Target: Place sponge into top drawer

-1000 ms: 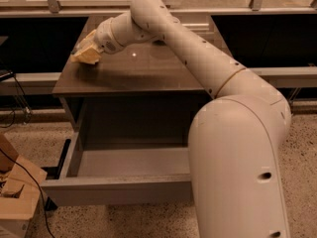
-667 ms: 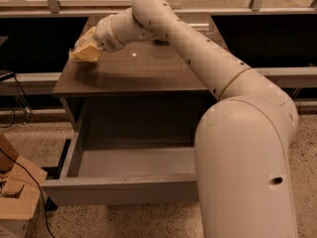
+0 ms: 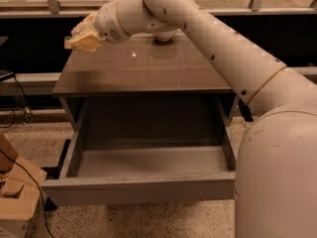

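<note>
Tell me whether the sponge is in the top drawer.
No, the end effector holds the sponge up near the cabinet top, outside the top drawer.

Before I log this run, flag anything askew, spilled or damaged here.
Nothing stands out. The gripper holds the sponge above the back left corner of the cabinet; the drawer is pulled out squarely, with nothing spilled.

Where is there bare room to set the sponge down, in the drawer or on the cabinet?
The top drawer is bare from wall to wall. The cabinet top is free along its front; its back is crowded by the arm and white bowl. The gripper holds the sponge by its left rear corner.
</note>
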{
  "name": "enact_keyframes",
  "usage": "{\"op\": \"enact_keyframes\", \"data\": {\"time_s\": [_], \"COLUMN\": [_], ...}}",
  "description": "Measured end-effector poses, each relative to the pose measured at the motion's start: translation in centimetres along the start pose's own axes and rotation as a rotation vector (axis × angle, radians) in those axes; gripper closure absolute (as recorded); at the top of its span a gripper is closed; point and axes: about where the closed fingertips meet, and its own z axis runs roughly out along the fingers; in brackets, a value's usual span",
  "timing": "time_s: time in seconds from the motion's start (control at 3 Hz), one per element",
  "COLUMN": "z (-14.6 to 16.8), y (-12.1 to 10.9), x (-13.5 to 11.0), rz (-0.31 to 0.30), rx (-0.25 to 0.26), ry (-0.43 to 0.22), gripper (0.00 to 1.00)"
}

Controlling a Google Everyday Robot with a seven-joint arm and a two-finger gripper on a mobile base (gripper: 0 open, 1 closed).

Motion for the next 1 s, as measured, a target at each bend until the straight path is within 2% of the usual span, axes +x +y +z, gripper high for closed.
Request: {"op": "enact_keyframes", "data": {"time_s": [0.33, 0.67, 1.0], "z": [-4.2, -8.3, -12.5], "y": [3.3, 7.7, 11.9], "x": [-2.7, -3.3, -2.2], "rz": [-0.002, 0.039, 0.122], "rx": [0.030, 0.035, 0.057], "ry": [-0.004, 0.019, 0.064], "gripper": [1.00, 1.00, 1.00]}}
